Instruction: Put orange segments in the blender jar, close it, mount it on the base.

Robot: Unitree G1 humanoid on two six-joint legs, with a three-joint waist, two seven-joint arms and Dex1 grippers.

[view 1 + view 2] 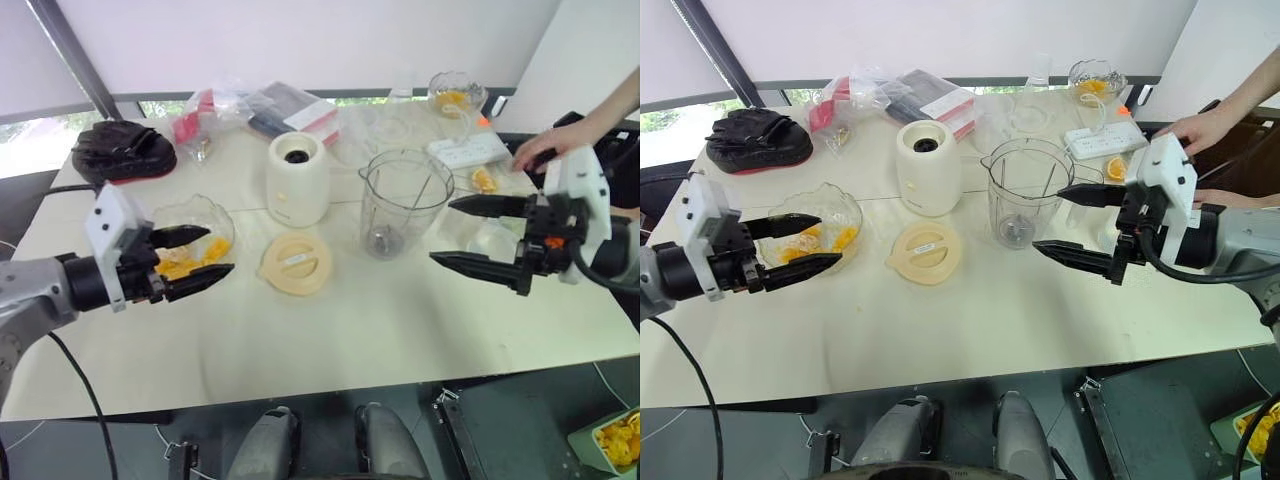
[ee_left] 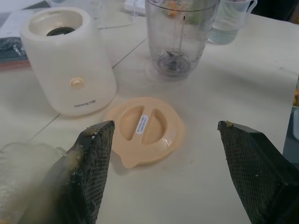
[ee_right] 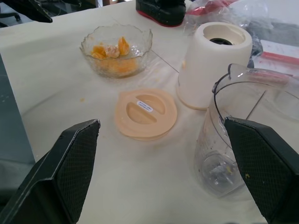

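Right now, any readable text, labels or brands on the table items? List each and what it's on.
None reads in full.
Base: small grey brand print low on the front, under the round button, too blurred to quote.
Lid: white sticker at the centre with dark print, too small to read.
Packets at the far edge: white and red labels, print illegible.
Blender jar: no markings legible.

base [image 2: 70,70]: small brand print (too tiny to read) | lid [image 2: 145,129]: sticker, illegible
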